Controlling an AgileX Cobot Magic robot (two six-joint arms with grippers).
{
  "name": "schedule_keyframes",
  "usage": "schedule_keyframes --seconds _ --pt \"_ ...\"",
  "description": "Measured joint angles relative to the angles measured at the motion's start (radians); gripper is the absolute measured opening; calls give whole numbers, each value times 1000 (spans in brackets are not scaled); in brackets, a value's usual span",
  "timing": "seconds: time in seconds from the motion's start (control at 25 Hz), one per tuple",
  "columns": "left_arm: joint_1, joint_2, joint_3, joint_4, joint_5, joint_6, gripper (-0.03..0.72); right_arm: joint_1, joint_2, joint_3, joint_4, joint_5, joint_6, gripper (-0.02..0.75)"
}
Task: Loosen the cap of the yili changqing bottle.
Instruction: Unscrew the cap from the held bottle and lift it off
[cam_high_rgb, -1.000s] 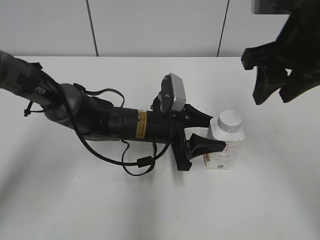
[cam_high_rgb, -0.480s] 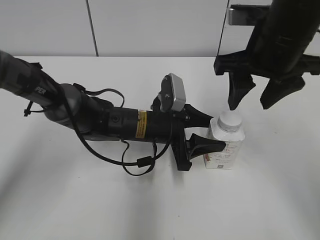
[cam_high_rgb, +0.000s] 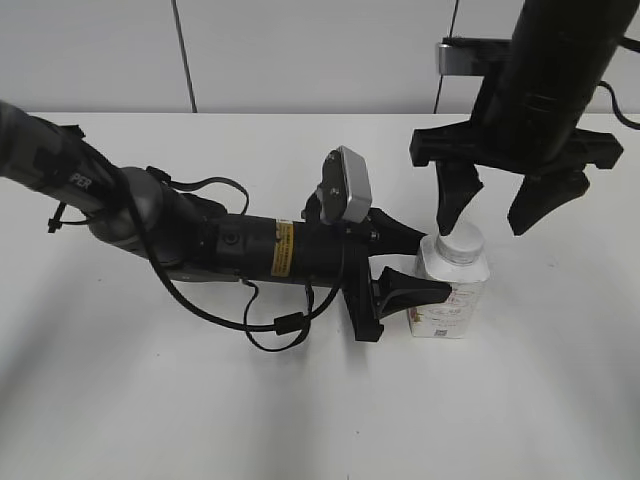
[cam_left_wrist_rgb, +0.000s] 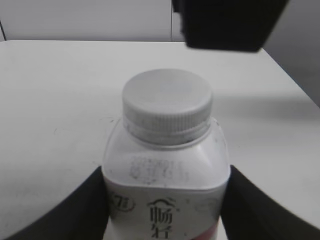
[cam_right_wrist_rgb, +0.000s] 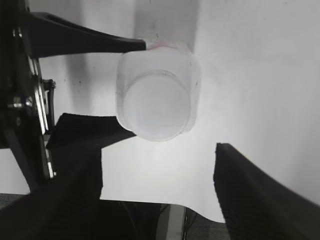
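A: Exterior view. Yili changqing bottle stands upright on the white surface, at about 4 o'clock from frame centre. Cap seated on the neck, flat top up.

B: Left end effector?

A: Arm lies low across the surface from 9 o'clock. Its two black fingers are clamped on the bottle body, one on the near side, one on the far side. Grey wrist camera housing sits on top of the arm; a loop of black cable sags under it onto the surface.

B: Left wrist view agrees?

A: Yes. Bottle fills the middle, a dark finger pressed to each flank at 8 and 4 o'clock. Cap ribbed at the rim, fully on the neck. Printed label characters visible low on the body.

B: Right end effector?

A: Hangs from 12 o'clock, above the cap, fingers spread apart. Left fingertip sits just beside the cap's rim; whether it touches, cannot tell. The other finger is off at 2 o'clock of the cap, clear of it.

B: Right wrist view?

A: Looks straight down. Cap is a pale washed-out disc on the bottle's shoulders, lying at 12 o'clock of the gap between the two dark fingers.
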Motion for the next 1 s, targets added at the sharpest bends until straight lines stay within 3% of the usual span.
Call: schedule_keyframes --seconds 0.28,1.0 --pt "0 0 0 0 0 0 410 0 61 -72 3 1 0 546" --pt "0 0 0 0 0 0 409 -15 125 -77 7 0 0 546"
